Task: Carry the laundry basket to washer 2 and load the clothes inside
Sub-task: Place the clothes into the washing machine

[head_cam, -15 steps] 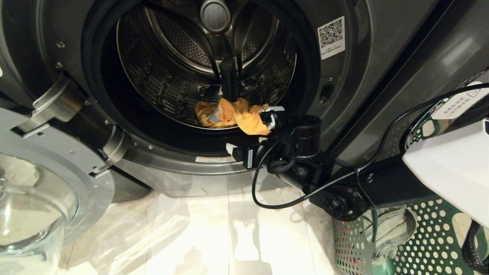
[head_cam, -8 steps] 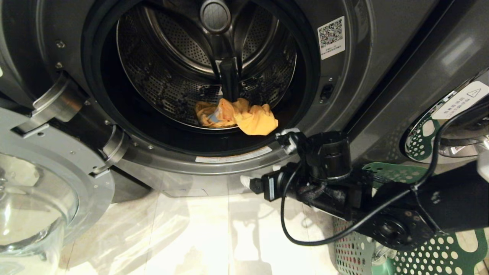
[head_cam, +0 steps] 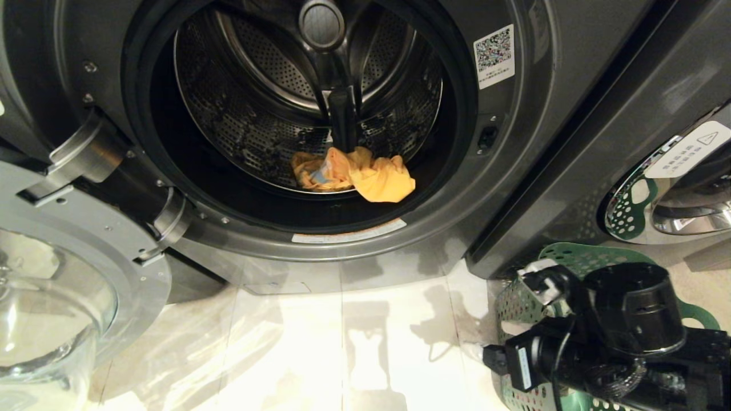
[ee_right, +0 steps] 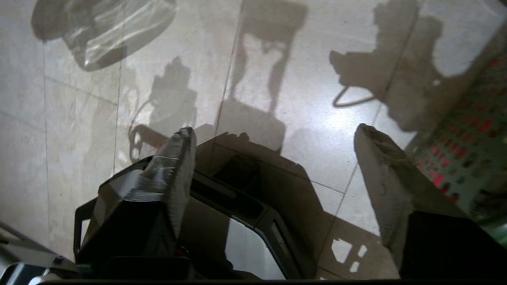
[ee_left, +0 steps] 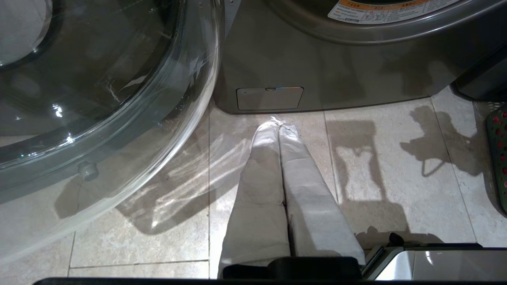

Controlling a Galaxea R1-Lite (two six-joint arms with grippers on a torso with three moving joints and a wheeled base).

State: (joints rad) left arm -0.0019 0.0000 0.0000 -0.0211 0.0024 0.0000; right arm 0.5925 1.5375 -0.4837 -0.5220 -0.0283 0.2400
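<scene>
The dark grey washer (head_cam: 531,131) in front of me has its door swung open; its numeral label is out of view. A yellow garment (head_cam: 365,174) lies at the front of the drum. The green laundry basket (head_cam: 571,254) stands on the floor at the lower right, and something pink-red shows through its holes (ee_right: 467,150). My right gripper (head_cam: 514,317) hangs open and empty beside the basket's rim, over the floor tiles (ee_right: 274,130). My left gripper (ee_left: 279,122) is shut on nothing, parked low over the tiles before the washer's base.
The open glass door (head_cam: 51,297) juts out at the left, close to the left arm (ee_left: 99,99). A neighbouring washer with a chrome-ringed door (head_cam: 674,188) stands right behind the basket. Part of my own base (ee_right: 237,206) lies under the right gripper.
My right arm has pulled back from the drum mouth, to the right, to the basket. The yellow garment stays in the drum. The left arm has not moved.
</scene>
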